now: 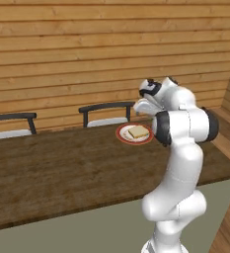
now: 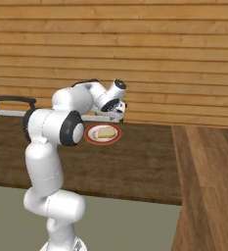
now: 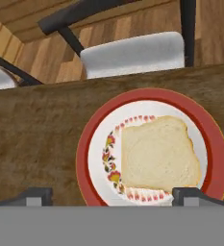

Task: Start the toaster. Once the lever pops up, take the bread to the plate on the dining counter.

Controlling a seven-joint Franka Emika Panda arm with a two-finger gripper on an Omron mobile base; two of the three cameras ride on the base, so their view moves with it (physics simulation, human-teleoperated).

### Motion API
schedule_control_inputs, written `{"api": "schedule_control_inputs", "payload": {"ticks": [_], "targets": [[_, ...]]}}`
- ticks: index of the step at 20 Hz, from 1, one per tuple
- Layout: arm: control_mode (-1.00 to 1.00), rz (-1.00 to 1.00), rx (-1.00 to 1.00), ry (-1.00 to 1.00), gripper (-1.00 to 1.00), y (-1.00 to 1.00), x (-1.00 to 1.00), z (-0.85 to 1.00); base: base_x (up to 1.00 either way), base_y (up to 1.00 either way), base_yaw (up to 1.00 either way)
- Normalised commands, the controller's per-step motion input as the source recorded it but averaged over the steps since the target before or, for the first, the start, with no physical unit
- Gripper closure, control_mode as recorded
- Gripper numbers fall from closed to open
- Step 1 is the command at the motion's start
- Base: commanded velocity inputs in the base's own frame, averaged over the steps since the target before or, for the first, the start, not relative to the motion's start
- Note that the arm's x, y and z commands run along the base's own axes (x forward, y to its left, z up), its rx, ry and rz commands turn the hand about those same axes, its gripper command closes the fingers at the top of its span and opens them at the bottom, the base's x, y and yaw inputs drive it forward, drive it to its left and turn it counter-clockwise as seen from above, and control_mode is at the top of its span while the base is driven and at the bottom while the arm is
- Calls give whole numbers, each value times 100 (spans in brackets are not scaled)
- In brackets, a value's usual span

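At the center of the hand view, the bread (image 3: 159, 153) lies flat on the plate (image 3: 214, 144) on the dining counter (image 3: 31, 139); your gripper (image 3: 114, 196) hangs wide, empty. Light, crumbly toast (probably fragile): pinch opposite crust edges gently if regrasping.

The bread (image 3: 159, 153) lies on the plate (image 3: 214, 144), which sits on the counter (image 1: 62, 173) near its far edge. Two chairs (image 1: 105, 113) stand behind the counter, one directly beyond the plate.
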Motion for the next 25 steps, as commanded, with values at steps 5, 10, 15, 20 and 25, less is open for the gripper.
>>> {"api": "schedule_control_inputs", "payload": {"ticks": [5, 10, 15, 20, 25], "targets": [[-100, 0, -27, 0, -100, 4, -33, 56, 0, 0, 0], [-100, 0, -23, -5, -100, 6, -87, 40, 0, 0, 0], [-100, 0, -8, -20, -100, 1, -100, 32, 0, 0, 0], [-100, 0, -1, -19, -100, 5, -100, 46, 0, 0, 0], [-100, 1, 1, -18, -100, 5, -90, 28, 0, 0, 0]]}}
